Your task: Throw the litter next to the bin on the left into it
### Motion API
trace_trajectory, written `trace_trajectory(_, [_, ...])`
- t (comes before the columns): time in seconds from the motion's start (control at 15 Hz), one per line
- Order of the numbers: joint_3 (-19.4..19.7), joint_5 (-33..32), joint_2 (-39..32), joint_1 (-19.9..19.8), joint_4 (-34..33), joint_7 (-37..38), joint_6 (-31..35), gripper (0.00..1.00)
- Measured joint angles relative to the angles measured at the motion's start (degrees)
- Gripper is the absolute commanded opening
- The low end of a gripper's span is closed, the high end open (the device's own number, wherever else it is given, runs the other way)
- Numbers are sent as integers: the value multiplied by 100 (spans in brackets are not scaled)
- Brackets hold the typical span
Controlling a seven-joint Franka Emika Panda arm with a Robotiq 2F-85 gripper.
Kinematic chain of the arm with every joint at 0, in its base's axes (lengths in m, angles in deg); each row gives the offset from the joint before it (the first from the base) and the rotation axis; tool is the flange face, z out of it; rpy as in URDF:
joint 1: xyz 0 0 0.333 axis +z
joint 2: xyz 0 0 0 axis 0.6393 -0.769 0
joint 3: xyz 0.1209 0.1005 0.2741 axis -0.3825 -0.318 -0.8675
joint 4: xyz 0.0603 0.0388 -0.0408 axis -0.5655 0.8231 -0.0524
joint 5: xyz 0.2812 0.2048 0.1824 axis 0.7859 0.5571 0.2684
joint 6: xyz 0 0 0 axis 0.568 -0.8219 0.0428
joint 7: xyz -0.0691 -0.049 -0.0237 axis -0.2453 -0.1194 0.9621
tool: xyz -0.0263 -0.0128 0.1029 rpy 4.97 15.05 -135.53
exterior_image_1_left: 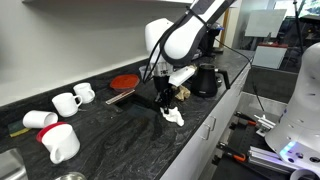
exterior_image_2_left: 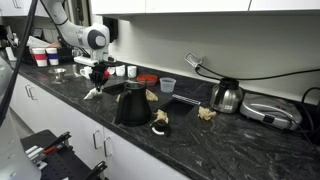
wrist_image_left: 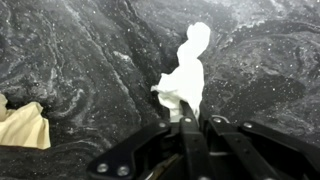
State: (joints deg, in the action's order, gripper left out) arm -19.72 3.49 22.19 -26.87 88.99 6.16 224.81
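Observation:
The litter, a small crumpled white paper wad, is at my fingertips over the black speckled counter. It also shows in both exterior views, low at the counter surface just under the gripper. My gripper points down with its fingers drawn close together on the near end of the wad. The black bin stands on the counter a short way from the gripper.
Tan-brown lumpy pieces lie by the bin and beside the gripper. White mugs, a red plate, a clear cup and a kettle are on the counter. The counter's front edge is close.

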Motion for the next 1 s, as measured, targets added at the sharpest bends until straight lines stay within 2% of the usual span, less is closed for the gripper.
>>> trace_trajectory(0.33, [-1, -183, 602, 38, -11, 235, 5, 1])
trace_trajectory(0.67, [-71, -985, 1450, 72, -15, 935, 278, 1])
trace_trajectory(1.0, [-110, -1709, 1567, 18, -12, 1494, 804, 1])
